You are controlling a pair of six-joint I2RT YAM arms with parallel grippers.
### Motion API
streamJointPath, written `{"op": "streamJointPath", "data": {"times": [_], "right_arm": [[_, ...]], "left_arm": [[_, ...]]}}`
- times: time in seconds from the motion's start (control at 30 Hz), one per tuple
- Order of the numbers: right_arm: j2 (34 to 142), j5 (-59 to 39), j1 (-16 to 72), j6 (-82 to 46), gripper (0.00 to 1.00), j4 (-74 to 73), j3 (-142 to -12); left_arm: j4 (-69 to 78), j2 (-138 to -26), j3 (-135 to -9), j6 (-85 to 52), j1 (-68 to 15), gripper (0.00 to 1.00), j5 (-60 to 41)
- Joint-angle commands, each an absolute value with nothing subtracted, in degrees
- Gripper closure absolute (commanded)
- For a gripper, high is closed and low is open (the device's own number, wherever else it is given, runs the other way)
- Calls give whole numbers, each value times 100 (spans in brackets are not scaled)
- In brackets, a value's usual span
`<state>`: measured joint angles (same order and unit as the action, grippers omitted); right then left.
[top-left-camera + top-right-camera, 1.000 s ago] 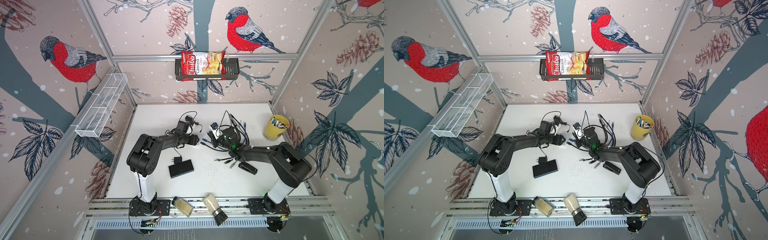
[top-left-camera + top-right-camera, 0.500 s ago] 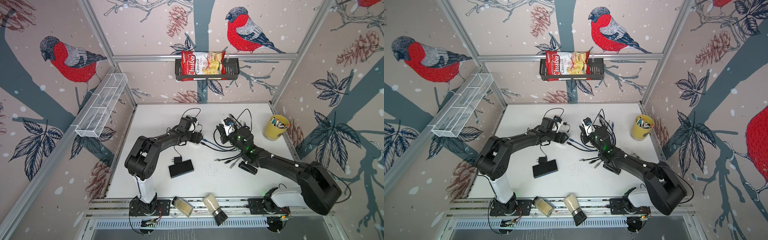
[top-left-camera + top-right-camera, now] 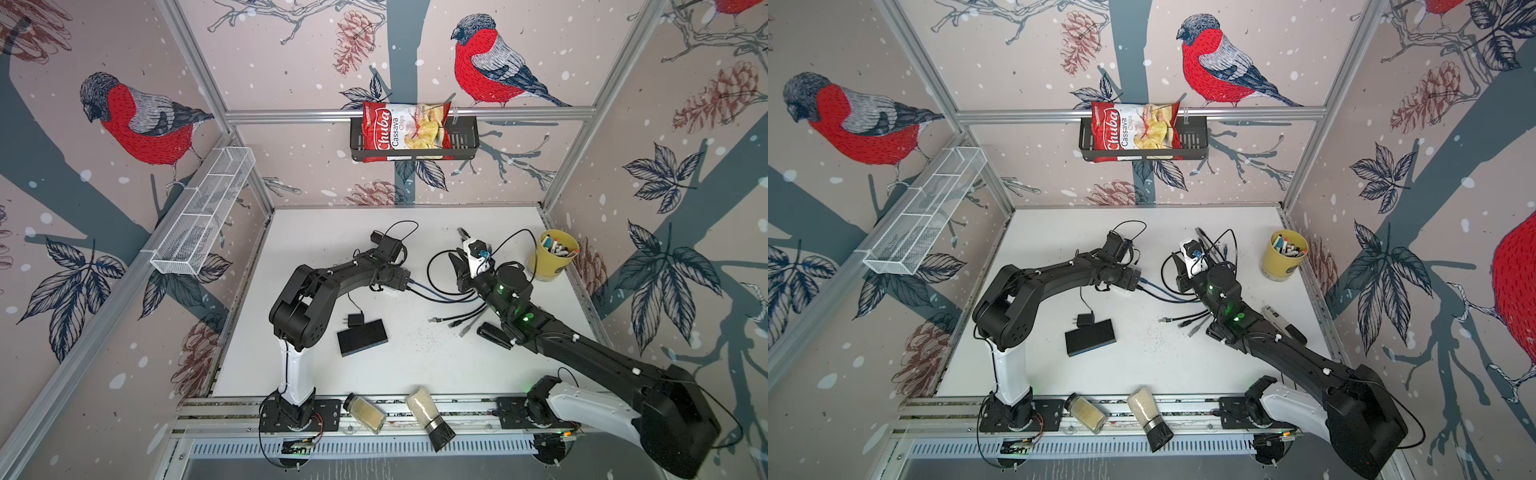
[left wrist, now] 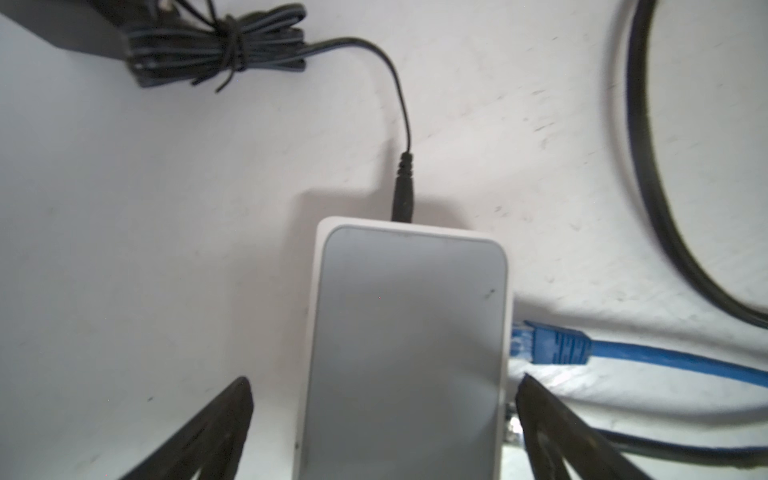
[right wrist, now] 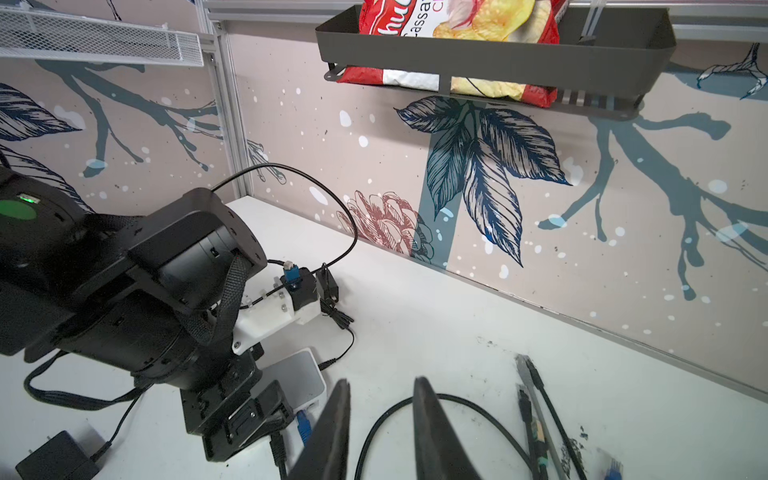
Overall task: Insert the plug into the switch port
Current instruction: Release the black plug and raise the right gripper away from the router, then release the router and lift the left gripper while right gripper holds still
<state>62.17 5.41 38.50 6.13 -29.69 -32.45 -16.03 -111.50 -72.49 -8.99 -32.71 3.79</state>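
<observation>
Right tool [image 5: 381, 381] has pulled back, slightly apart, empty; left tool [image 4: 384, 380] has spread wide astride the flat white plastic switch [image 4: 407, 332], blue cable plug [image 4: 548, 345] at its side.

Bright, even light, soft shadows; top views bend at edges, the close switch [image 4: 407, 353] slightly blurred.
</observation>
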Motion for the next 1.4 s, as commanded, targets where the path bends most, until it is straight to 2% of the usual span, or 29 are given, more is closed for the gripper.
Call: {"op": "streamJointPath", "data": {"times": [0.0, 0.33, 0.53, 0.77, 1.0, 1.23, 1.37], "right_arm": [[6178, 589, 3849, 639, 72, -2971, -3208], [6133, 615, 3845, 659, 72, -2971, -3155], [6135, 632, 3847, 682, 72, -2973, -3140], [6144, 661, 3850, 685, 72, -2967, -3103], [6187, 685, 3850, 608, 72, -2953, -3085], [6196, 634, 3850, 508, 72, -2904, -3102], [6172, 625, 3858, 500, 72, -2825, -3127]], "left_arm": [[-1838, -11132, -7346, -891, -3282, 2, 637], [-2065, -11520, -7596, -848, -3287, 4, 466], [-2064, -11619, -7690, -938, -3272, 20, 502], [-1770, -11520, -7697, -1271, -2980, 28, 546], [-1366, -11526, -7813, -1625, -2442, 29, 261], [-1457, -11966, -8608, -1614, -2193, 27, 176], [-1688, -12233, -8962, -1454, -2171, 21, 199]]}}
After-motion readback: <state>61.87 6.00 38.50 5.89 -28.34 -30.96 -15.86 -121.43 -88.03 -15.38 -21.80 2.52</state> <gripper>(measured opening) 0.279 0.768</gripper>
